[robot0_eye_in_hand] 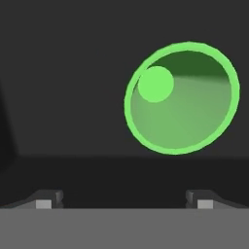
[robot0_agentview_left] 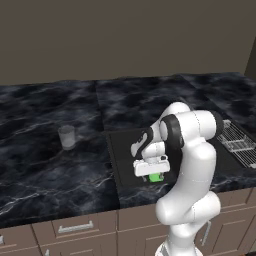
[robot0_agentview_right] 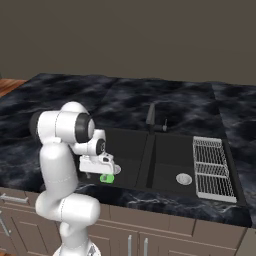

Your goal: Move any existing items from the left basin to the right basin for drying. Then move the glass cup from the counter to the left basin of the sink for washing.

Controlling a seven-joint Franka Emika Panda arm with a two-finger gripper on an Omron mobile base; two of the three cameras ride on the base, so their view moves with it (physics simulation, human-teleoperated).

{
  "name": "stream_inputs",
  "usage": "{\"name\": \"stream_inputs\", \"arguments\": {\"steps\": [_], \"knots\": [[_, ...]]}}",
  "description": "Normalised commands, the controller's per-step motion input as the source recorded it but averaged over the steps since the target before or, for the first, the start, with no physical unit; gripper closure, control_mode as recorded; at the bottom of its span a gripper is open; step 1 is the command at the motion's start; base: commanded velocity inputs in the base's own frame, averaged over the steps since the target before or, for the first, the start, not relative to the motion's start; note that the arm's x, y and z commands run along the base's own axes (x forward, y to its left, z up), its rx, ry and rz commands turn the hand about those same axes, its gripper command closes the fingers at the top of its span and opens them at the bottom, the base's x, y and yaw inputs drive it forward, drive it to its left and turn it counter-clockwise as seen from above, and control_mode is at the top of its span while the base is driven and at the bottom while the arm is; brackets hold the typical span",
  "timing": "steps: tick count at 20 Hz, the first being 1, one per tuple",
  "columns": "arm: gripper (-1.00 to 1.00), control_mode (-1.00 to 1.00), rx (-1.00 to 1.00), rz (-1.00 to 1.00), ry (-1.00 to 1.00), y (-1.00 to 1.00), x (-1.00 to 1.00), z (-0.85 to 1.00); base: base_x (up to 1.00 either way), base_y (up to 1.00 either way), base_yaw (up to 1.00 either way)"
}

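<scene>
The gripper [robot0_agentview_right: 103, 172] stands released, jaws wide, directly above the green item [robot0_eye_in_hand: 181, 97], which lies on the floor of the left basin [robot0_agentview_right: 127, 145]; that placement suggests a descent to grasp it. In the hand view the item sits toward 1 o'clock, off centre. The glass cup [robot0_agentview_left: 67, 137] waits upright on the counter [robot0_agentview_left: 45, 165], well apart at the sink's 9 o'clock side.

Glossy white rounded arm [robot0_agentview_left: 192, 165] segments, dark joint bands, boxy white pincer [robot0_agentview_left: 151, 175].
</scene>
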Motion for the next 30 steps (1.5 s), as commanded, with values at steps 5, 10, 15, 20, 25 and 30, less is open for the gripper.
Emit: {"name": "stream_inputs", "arguments": {"steps": [5, 10, 15, 20, 25, 30], "knots": [[-1.0, -1.0, -0.01, 0.0, 0.0, 0.0, 0.15, -0.26, 0.0, 0.0, 0.0], [-1.0, -1.0, -0.01, 0.0, 0.0, 0.0, 0.18, -0.23, 0.0, 0.0, 0.0], [-1.0, -1.0, 0.0, 0.0, 0.0, 0.0, 0.12, -0.07, 0.0, 0.0, 0.0], [-1.0, -1.0, 0.0, 0.0, 0.0, 0.0, 0.1, 0.0, 0.0, 0.0, 0.0], [-1.0, -1.0, 0.0, 0.0, 0.0, 0.0, 0.13, -0.02, 0.0, 0.0, 0.0], [-1.0, -1.0, 0.0, 0.0, 0.0, 0.0, 0.2, -0.09, 0.0, 0.0, 0.0]]}}
